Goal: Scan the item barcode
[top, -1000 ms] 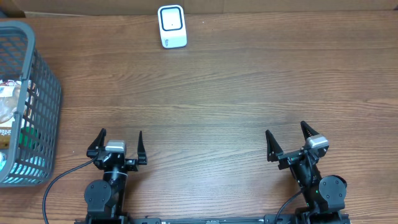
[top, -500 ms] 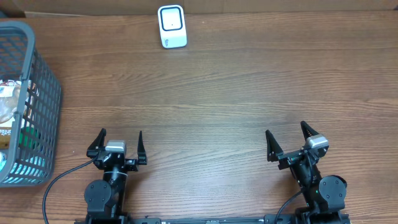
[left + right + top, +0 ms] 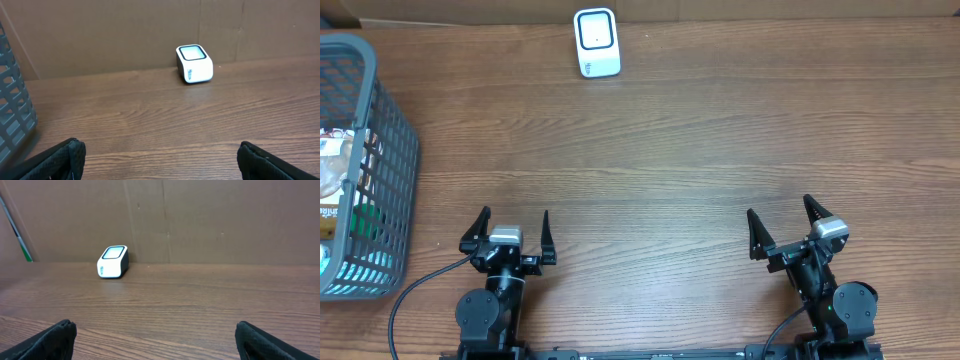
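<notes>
Left gripper sits wide open and empty at the near edge, left of centre. My right gripper is the same, wide and empty, near right. Nothing held yet. The items to scan lie inside the grey basket at the left edge of the table, to the far left of my left gripper and well apart from it. Left arm is clearly the nearer one; the right would have to cross the whole table. The packets are jumbled behind the mesh, so I can't tell their long axis or which way any barcode faces. The white scanner stands at the far edge, a bit left of centre, window upward, far and slightly right of the left gripper. My call: left arm goes left and over the basket rim, picks, then carries far-right to the scanner.
</notes>
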Tool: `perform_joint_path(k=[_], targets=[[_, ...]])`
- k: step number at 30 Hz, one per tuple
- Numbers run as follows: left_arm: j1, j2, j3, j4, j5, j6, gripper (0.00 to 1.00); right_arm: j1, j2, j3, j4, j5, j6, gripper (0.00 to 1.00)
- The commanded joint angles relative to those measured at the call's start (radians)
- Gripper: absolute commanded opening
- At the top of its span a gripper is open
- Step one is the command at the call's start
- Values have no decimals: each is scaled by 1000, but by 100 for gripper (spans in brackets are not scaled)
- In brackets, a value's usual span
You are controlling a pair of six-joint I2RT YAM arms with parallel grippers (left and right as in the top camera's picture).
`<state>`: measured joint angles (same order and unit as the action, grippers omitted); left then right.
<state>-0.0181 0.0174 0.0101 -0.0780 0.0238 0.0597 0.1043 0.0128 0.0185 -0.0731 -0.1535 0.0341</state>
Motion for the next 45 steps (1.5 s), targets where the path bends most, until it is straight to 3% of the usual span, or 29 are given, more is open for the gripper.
perform_joint_path(k=[1, 45], targets=[[6, -11, -5, 0, -13, 20, 99, -5, -10, -11, 4, -5, 8, 100], [6, -11, -5, 1, -28, 39, 100, -5, -10, -11, 4, -5, 8, 100]])
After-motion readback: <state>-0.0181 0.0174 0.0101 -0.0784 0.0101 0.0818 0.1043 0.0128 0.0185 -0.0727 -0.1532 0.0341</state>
